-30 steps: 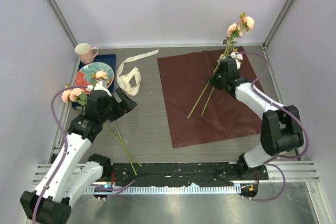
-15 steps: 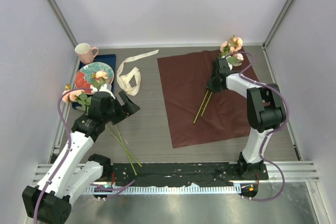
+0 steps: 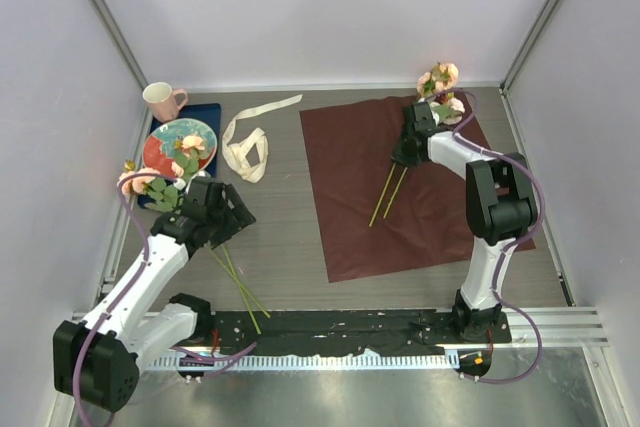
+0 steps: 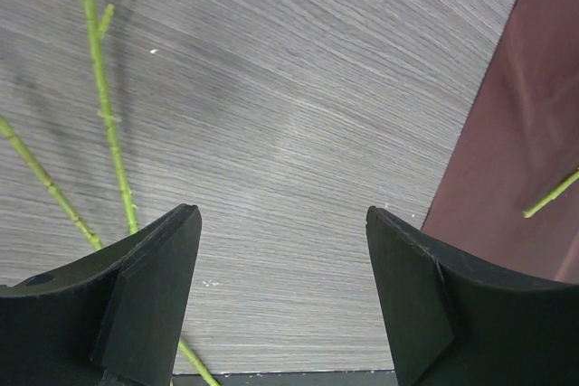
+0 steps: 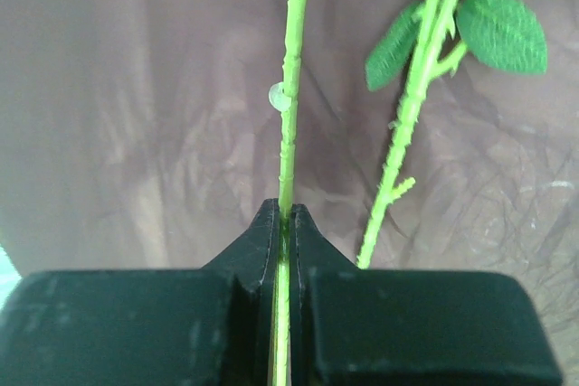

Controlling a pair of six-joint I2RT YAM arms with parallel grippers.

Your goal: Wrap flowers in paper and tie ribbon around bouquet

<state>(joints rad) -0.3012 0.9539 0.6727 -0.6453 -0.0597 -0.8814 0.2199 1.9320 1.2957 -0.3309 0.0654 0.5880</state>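
The right pincer (image 5: pixel 285 216) was shut tight on one thin green stem (image 5: pixel 290 88) of the flowers (image 3: pixel 441 78), with a second, leafy stem just beside it. Both stems ran out over the red paper (image 3: pixel 360 227), the blooms at its far edge. The left pincer (image 4: pixel 280 219) stood wide open above the bare grey surface (image 4: pixel 271 88), holding nothing. The loose stems (image 4: pixel 101 115) of a second bunch (image 3: pixel 141 184) passed just beside one finger. The cream ribbon (image 3: pixel 245 147) lay looped on the surface between the plate (image 3: pixel 165 142) and the paper.
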